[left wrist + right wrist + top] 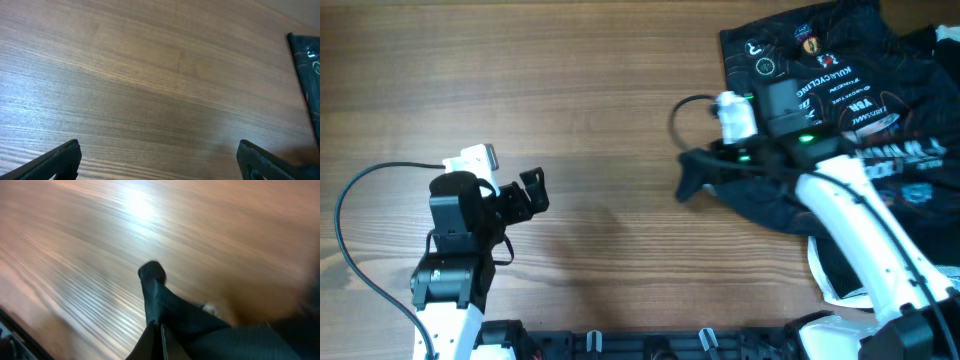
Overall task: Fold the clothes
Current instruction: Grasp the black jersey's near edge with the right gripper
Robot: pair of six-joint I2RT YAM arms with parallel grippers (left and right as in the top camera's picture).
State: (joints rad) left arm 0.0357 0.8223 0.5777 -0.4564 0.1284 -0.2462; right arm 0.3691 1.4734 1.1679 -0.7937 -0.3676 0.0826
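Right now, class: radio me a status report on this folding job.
Left fingers open over bare wooden table. Right fingers shut on thin black logo-printed cycling jersey, rumpled. Plain black pale-edged garment beside right arm.

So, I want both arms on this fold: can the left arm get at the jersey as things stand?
Probably, though a long stretch: only bare table lies between the open left end effector and the jersey, far to its right.
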